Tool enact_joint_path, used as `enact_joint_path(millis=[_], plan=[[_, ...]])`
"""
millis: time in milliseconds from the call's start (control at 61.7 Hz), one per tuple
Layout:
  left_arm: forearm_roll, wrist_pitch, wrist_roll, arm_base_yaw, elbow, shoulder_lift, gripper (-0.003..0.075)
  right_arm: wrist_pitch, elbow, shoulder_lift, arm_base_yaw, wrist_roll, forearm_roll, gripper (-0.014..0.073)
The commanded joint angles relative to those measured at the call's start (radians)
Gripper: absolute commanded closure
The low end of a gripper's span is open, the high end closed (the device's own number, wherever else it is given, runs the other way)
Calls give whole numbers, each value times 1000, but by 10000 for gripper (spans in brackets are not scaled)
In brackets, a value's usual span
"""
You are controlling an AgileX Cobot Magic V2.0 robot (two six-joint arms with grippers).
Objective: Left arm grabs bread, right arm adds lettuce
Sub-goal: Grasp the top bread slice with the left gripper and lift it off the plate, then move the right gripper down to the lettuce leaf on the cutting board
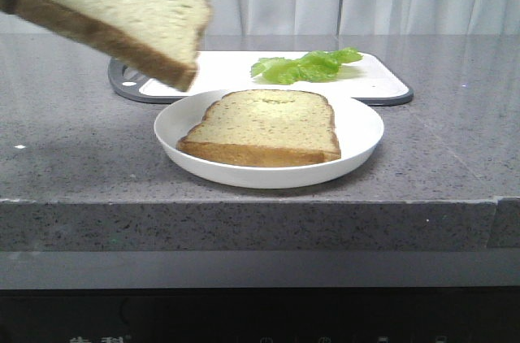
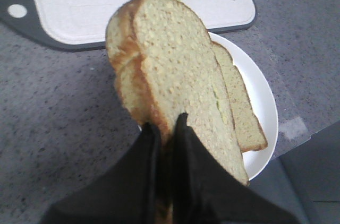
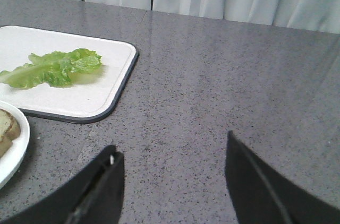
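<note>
Bread lifted, pinched in left gripper above the plate, second slice still on it. Right gripper spread, empty; lettuce on the board, not yet added.

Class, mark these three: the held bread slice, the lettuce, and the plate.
held bread slice (image 1: 122, 10), front view, middle of its speckled face.
lettuce (image 1: 305, 67), front view, centre of the leaf.
plate (image 1: 361, 128), front view, bare rim on the right.
</note>
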Motion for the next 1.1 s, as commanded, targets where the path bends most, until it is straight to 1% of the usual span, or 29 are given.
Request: enact_joint_path(millis=[0, 276, 519, 600, 665, 795, 876, 1086], plan=[[-32, -47, 4, 36, 23, -89, 739, -76, -36, 12, -5, -2, 0, 147], [-28, -67, 4, 150, 130, -231, 740, -79, -36, 12, -5, -2, 0, 147], [-26, -69, 4, 164, 137, -244, 739, -76, -39, 36, -5, -2, 0, 147], [-23, -69, 4, 164, 137, -244, 739, -65, -73, 119, -1, -2, 0, 147], [-23, -69, 4, 164, 137, -244, 739, -56, -120, 198, 22, -16, 0, 147], [-23, -69, 4, 164, 137, -244, 739, -50, -224, 370, 90, -114, 0, 147], [-22, -69, 4, 164, 137, -244, 739, -37, -301, 480, 129, -152, 0, 147], [7, -69, 4, 164, 137, -244, 739, -14, -476, 738, 202, -162, 1, 147]])
